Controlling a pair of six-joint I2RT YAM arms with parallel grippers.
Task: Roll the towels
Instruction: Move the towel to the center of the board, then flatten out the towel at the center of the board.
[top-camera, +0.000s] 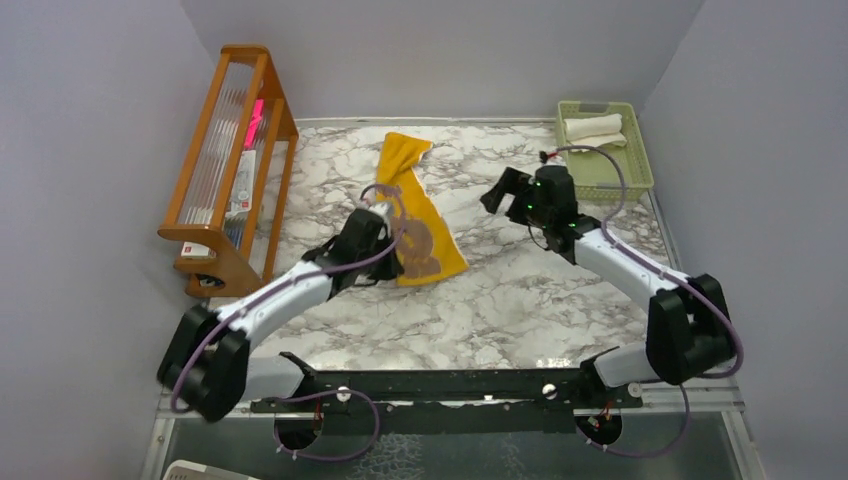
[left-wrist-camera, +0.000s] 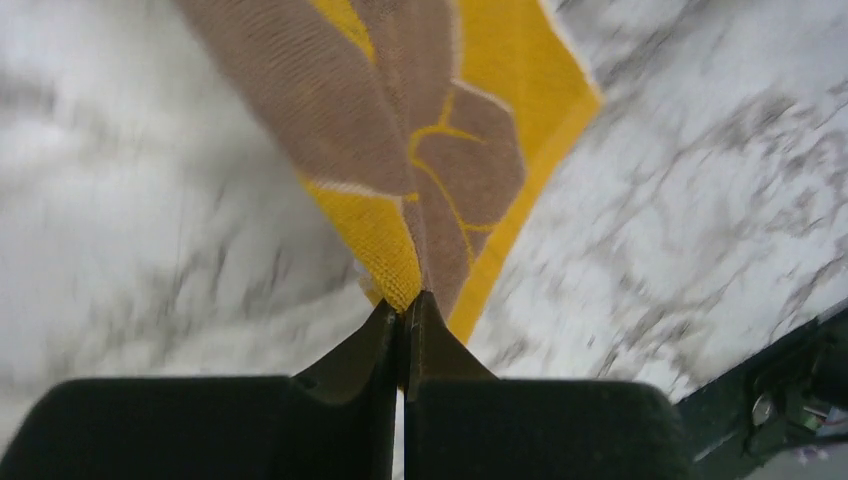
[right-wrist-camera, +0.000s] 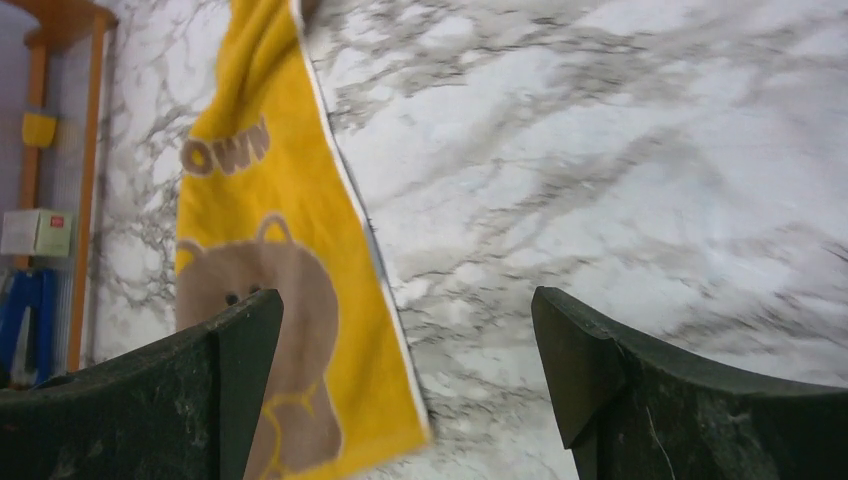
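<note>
The mustard yellow towel (top-camera: 413, 207), with a brown bear print, lies stretched out on the marble table, running from the far middle toward the front. My left gripper (top-camera: 388, 262) is shut on its near left corner; in the left wrist view the closed jaws pinch the yellow towel (left-wrist-camera: 400, 262) at its edge. My right gripper (top-camera: 503, 192) is open and empty, to the right of the towel, above bare marble. The right wrist view shows the towel (right-wrist-camera: 270, 290) on the left between the spread fingers (right-wrist-camera: 570, 350). A cream-white rolled towel (top-camera: 596, 128) lies in the green basket. No brown towel is in view.
A pale green plastic basket (top-camera: 630, 170) stands at the far right corner. A wooden rack (top-camera: 225, 170) holding clear sheets and small items stands along the left side. Grey walls close in the table on three sides. A black rail (top-camera: 450, 385) runs along the front edge.
</note>
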